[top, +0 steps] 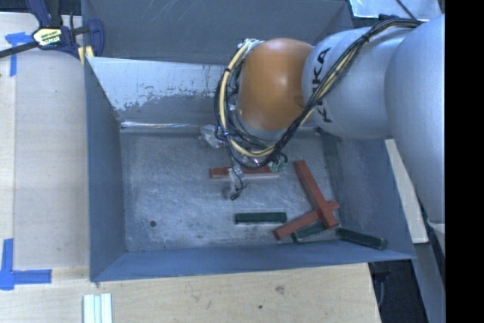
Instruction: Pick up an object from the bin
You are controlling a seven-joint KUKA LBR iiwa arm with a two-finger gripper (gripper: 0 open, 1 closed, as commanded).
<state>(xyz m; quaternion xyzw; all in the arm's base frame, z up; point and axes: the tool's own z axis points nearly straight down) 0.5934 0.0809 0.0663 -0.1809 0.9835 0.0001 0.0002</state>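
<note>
Since I cannot tell whether the hand (235, 189) is open, centre it squarely over the brown stick (246, 172) mid-frame.

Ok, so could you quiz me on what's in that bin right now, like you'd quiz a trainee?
1. True or false: the end effector hangs over the left wall of the bin.
2. Which thing lies nearest the end effector?
A. the small reddish-brown bar in the bin's middle
B. the flat dark bar nearer the front wall
C. the dark bar at the right front corner
3. What colour is the rounded cover on the arm's wrist?

Key:
1. False; it hangs near the bin's middle.
2. A
3. Orange
</note>
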